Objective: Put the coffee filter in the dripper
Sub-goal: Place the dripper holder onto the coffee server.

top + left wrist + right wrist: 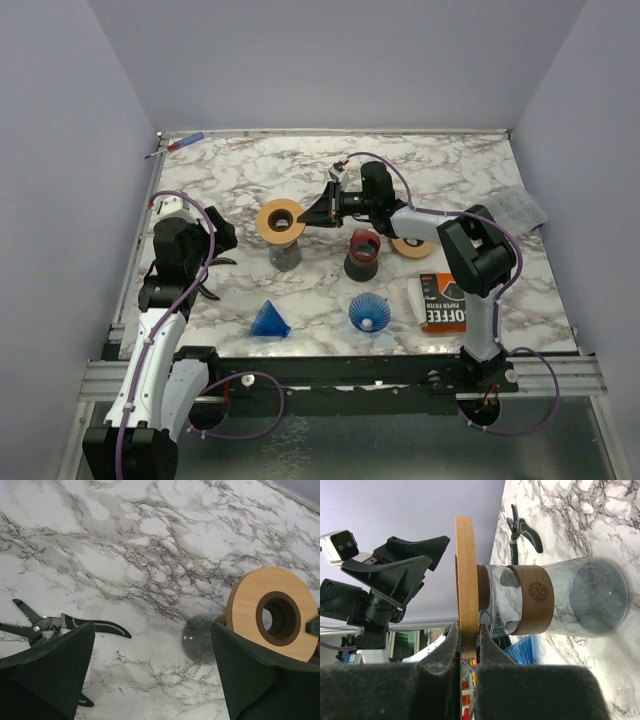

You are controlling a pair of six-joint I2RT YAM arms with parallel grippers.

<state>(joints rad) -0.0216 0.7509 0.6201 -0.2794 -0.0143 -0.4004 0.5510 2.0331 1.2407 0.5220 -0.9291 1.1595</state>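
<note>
Orange-and-white coffee filter box (pixel 440 301) lies on the marble surface (pixel 450 170), near right, beside a blue ribbed cone dripper (pixel 368 312). Farther back, the right pincer (pixel 469 639) clamps the wooden ring (pixel 465 580) atop a glass carafe (pixel 590 597); the left pincer (pixel 152 630) gapes, empty.

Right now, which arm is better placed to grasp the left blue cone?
Left. The left gripper is open and empty near the blue cone; the right gripper is shut on the wooden ring.

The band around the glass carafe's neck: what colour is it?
The band is brown, with a small emblem; best seen in the right wrist view.
</note>
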